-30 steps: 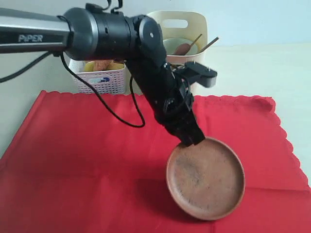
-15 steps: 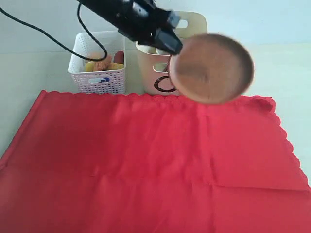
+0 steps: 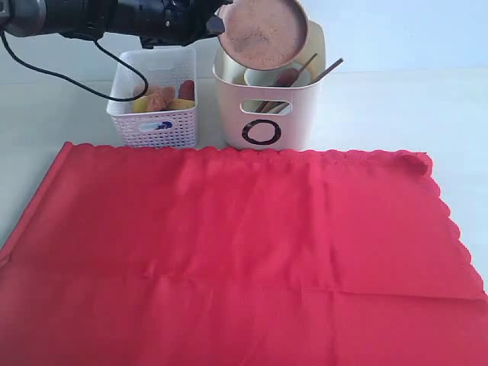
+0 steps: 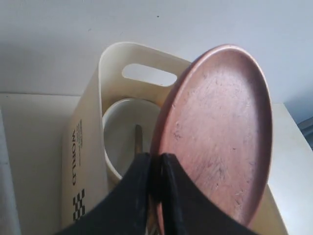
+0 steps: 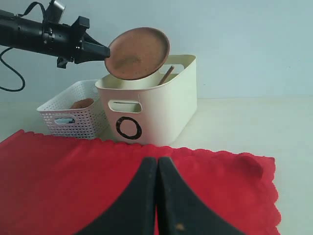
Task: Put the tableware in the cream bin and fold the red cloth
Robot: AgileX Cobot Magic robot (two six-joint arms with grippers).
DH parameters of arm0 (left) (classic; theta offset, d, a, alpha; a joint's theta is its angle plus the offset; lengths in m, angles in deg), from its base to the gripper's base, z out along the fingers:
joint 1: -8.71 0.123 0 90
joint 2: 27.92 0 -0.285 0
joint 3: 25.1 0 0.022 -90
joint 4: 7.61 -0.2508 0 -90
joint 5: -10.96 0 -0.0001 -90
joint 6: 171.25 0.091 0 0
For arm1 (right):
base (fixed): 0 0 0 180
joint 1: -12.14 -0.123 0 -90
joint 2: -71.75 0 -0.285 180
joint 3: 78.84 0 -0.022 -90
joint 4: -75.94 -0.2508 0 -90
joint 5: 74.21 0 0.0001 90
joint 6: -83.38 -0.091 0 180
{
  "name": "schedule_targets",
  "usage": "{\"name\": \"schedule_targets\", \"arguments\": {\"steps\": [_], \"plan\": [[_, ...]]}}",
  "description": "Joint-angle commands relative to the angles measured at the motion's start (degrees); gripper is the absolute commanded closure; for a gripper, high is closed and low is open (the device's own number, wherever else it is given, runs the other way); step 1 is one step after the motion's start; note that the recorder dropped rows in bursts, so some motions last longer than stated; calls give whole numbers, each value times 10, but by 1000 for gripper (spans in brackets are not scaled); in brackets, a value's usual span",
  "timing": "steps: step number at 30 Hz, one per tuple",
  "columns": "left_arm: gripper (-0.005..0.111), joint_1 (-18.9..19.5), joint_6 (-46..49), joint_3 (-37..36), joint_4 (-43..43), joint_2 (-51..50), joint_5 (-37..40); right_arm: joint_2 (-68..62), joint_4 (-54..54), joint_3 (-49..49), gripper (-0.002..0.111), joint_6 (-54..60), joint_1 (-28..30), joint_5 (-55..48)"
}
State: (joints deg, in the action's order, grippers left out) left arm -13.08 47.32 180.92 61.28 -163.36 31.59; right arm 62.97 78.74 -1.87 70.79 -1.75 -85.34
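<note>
My left gripper is shut on the rim of the round brown wooden plate, holding it tilted on edge just above the cream bin. Inside the bin lie the pale bowl, the wooden spoon and chopsticks. The red cloth lies flat and unfolded in front of the bins. My right gripper is shut on nothing, well above the table; the exterior view does not show it.
A white perforated basket with food stands left of the cream bin, not touching it. The left arm's black cable hangs in front of the basket in the exterior view. Pale tabletop extends right of the bin.
The left gripper lifted the wooden plate off the cloth, carried it up and back, and now holds it over the cream bin's opening. The cloth is bare.
</note>
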Motion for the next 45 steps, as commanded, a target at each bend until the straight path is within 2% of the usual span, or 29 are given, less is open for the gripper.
{"name": "schedule_targets", "arguments": {"steps": [1,4,10,13,15,28,31,36,39,45], "plan": [[106,-6,3,2,12,-3,-7,4,1,2,108,-1,-1,1],[94,-10,8,2,7,-3,-6,4,1,2,108,-1,-1,1],[61,-14,31,2,5,-3,-5,4,1,2,108,-1,-1,1],[53,-16,31,2,5,-3,-5,4,1,2,108,-1,-1,1],[51,-16,31,2,5,-3,-5,4,1,2,108,-1,-1,1],[52,-16,31,2,4,-3,-1,4,1,2,108,-1,-1,1],[63,-16,31,2,3,0,4,4,1,2,108,-1,-1,1],[105,-15,31,2,-32,19,40,4,1,2,108,-1,-1,1],[107,-15,30,2,-84,42,69,4,1,2,108,-1,-1,1],[107,-4,20,2,-122,96,148,4,1,2,108,-1,-1,1]]}}
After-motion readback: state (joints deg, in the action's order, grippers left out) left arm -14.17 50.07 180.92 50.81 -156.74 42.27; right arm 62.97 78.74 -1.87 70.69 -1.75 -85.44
